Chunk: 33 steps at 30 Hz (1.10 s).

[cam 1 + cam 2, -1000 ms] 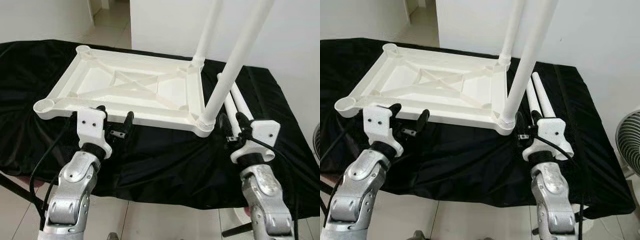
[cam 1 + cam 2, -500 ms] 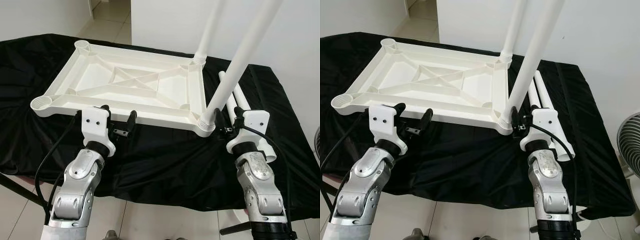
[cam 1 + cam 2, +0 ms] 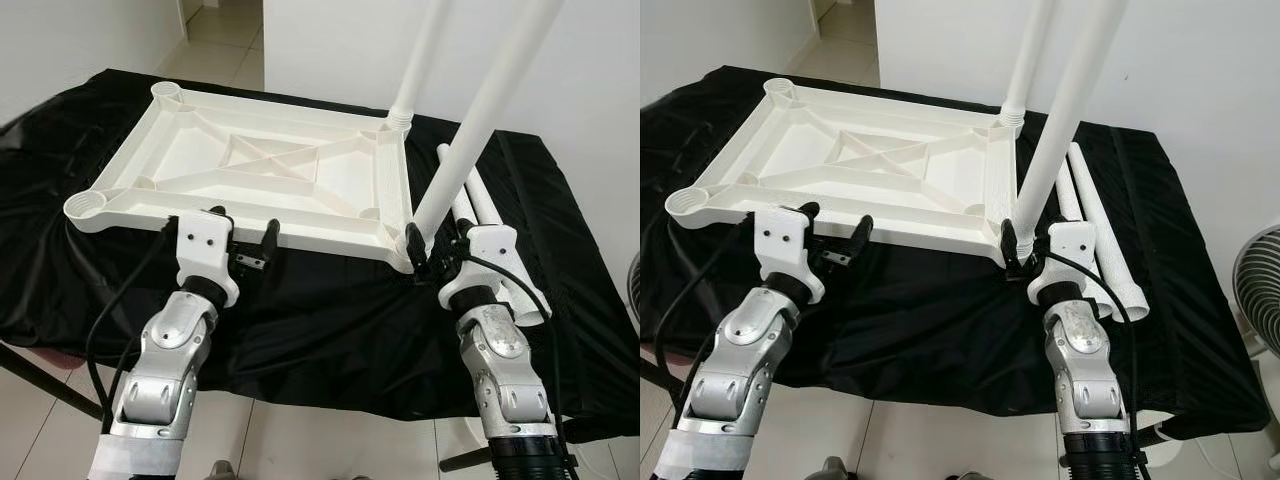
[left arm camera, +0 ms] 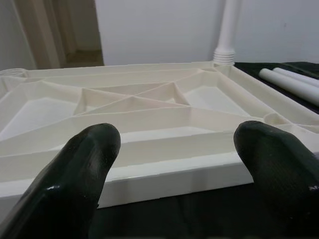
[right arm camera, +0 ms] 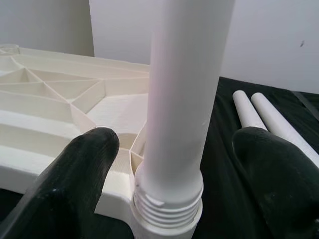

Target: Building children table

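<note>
Near leg (image 3: 470, 130) — top cut off — stands between right gripper (image 5: 169, 164) fingers.

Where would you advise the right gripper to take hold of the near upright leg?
Low on its shaft, just above the threaded collar, from the robot's side. The near upright leg is a round tube standing vertical, and the right gripper, open, already straddles it there.

This looks like a room in a home. Plain white walls (image 3: 330, 50) meet a floor of pale glossy tiles (image 3: 215, 40), and a doorway opens at the back onto more of the same tiling. A work surface draped in loose black cloth (image 3: 320, 320) stands in the middle, and the round wire grille of a household fan (image 3: 1255, 290) sits at the right.
</note>
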Tool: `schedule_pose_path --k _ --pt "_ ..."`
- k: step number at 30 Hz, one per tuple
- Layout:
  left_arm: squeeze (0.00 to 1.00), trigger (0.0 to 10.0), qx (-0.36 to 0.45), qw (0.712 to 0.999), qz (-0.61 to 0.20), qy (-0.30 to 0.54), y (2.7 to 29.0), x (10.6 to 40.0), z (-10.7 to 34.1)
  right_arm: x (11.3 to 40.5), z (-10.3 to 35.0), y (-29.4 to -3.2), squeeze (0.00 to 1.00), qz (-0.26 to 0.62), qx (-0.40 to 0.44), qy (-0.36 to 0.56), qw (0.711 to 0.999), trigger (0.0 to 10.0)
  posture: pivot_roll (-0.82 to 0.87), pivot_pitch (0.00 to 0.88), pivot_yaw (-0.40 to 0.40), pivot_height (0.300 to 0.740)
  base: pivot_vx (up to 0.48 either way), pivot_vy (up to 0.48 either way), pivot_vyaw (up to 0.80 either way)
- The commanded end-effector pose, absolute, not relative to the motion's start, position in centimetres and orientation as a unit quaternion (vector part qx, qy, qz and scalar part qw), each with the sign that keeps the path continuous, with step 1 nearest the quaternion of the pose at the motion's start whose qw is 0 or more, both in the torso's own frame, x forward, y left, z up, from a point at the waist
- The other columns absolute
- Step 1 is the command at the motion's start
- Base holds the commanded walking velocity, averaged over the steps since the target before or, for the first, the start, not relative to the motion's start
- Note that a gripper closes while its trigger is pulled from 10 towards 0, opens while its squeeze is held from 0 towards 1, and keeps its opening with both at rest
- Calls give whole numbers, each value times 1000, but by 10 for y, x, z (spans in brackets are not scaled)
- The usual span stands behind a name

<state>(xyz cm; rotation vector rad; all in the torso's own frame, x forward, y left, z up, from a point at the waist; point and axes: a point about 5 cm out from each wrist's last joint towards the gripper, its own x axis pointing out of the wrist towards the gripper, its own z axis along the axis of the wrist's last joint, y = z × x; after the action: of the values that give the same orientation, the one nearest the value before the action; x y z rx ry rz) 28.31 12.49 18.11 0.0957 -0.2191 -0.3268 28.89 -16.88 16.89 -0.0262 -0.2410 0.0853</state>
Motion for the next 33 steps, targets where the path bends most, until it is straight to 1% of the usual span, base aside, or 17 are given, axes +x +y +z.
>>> schedule_pose_path --k 1,4,7,8,15,17,19,21,23,27,33 --pt "0 10000 61 979 -170 -98 122 282 173 290 164 -170 0 38 -19 -113 993 10000 120 58 -74 740 0 0 0" --pt "0 10000 82 972 -193 -103 116 284 171 293 161 -173 0 35 -19 -112 993 10000 122 61 -73 740 0 0 0" --pt "0 10000 84 971 -198 -104 115 284 171 294 161 -173 0 36 -20 -113 993 10000 122 61 -73 740 0 0 0" --pt "0 10000 109 962 -225 -111 108 290 171 296 162 -172 0 41 -16 -118 992 10000 126 69 -71 740 0 0 0" --pt "0 10000 134 946 -269 -117 96 299 171 294 161 -174 0 33 -12 -122 992 10000 118 75 -65 740 0 0 0" --pt "0 10000 152 939 -285 -121 92 304 170 293 161 -175 0 31 -8 -123 992 10000 112 78 -60 740 0 0 0" --pt "0 10000 163 935 -294 -117 90 307 169 292 161 -175 0 31 -8 -124 992 10000 103 80 -54 740 0 0 0" --pt "0 10000 194 925 -309 -109 86 314 164 291 161 -174 0 30 -8 -126 992 10000 95 81 -45 740 0 0 0" --pt "0 10000 200 923 -310 -109 86 315 164 291 161 -174 0 30 -9 -127 991 10000 95 81 -45 740 0 0 0" --pt "0 10000 230 910 -333 -89 78 333 159 287 161 -178 0 19 -7 -130 991 10000 77 84 -27 740 0 0 0" --pt "0 10000 249 904 -340 -66 76 347 159 280 159 -179 0 7 -4 -131 991 10000 49 87 4 740 0 0 0"
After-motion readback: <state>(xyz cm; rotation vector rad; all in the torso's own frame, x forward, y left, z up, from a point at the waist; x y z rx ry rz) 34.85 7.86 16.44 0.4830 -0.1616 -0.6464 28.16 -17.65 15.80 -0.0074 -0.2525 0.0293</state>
